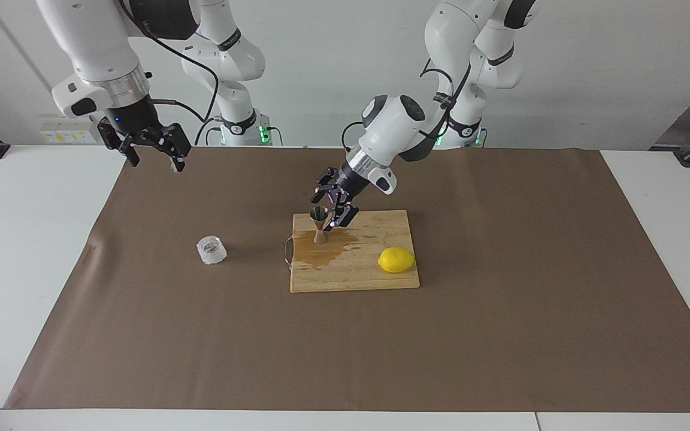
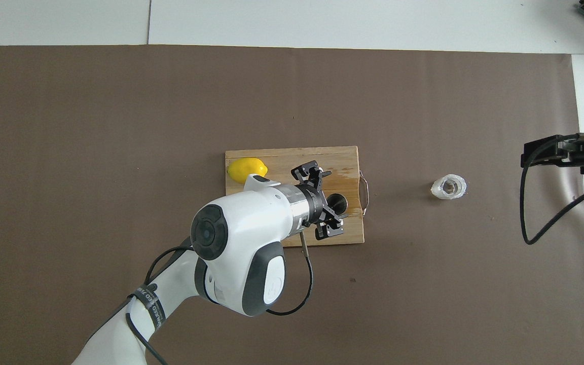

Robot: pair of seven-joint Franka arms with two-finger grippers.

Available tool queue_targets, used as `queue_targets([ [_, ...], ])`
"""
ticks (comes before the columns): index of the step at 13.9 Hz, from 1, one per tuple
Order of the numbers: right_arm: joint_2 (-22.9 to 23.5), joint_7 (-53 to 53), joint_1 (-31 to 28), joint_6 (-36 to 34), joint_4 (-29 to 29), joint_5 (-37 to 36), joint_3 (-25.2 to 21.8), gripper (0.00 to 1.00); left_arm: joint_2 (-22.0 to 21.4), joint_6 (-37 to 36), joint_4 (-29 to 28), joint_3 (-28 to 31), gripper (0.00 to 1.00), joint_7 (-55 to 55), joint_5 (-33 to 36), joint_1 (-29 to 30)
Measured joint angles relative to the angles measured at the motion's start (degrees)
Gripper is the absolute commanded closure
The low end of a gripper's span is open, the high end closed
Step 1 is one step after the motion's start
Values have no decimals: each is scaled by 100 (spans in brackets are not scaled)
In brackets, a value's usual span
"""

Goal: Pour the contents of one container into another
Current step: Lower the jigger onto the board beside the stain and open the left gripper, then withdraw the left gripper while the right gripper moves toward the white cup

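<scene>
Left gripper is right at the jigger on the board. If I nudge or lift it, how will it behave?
The jigger stands upright on a narrow foot with a slim waist, so a sideways nudge from the left gripper would probably tip it. The cutting board looks wet around it, so it may slide. Its smooth metal cones could slip between the fingers; gripping the waist seems safest.

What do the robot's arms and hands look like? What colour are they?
Both arms are chunky white tubes with rounded joints, dark grey patches and black bands with writing. Each base glows green. A silver ring joins each wrist to a black hand: the left gripper and right gripper each have two skeleton-like black fingers. Black cables loop along both arms, and a small blue light shines above the right gripper.
</scene>
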Motion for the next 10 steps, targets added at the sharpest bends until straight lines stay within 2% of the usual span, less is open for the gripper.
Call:
queue_targets([
  [4,0,0,0,0,0,0,0,0,-280,-1480,569,600,0,-4,898,48],
  [6,0,0,0,0,0,0,0,0,-314,-2163,924,703,0,-4,1426,252],
  [10,0,0,0,0,0,0,0,0,-345,-2651,1305,721,0,54,2777,758],
])
